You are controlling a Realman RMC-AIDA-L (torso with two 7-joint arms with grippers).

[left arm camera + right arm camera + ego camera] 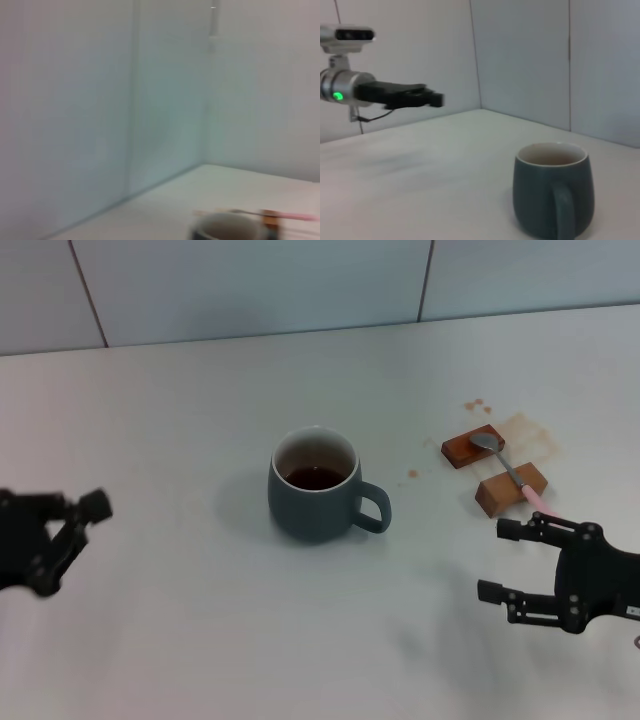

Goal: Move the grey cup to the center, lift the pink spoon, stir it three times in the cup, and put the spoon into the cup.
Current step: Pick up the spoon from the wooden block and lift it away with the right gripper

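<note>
Looking down through the head camera, I took stock from the biggest thing to the smallest. The white desk (pixel 180 640) filled the view, with brown spots and a pale stain near its right side. The grey cup (pixel 318 488) stood upright about in the middle of it, handle toward my right arm, dark liquid low inside; I judged the first step, bringing the cup to the center, as done.

My right claw (pixel 500 560) hovered over the desk on the right, nearer to me than the spoon, its fingers spread wide and holding nothing. My left claw (pixel 85 520) hung far out on the left, well apart from the cup; it was moving fast, and its fingers were closed. The right wrist camera showed that left arm in the distance beyond the cup.

Two brown wooden blocks (pixel 512 490) lay to the right of the cup, near the stain. The pink spoon (pixel 508 472) rested across them, its metal bowl on the far block and its pink handle reaching over the near block toward my right claw, not touched by it.

So I reckoned everything with the spoon was left: grasping and lifting it, three stirs in the cup, then leaving it inside.
</note>
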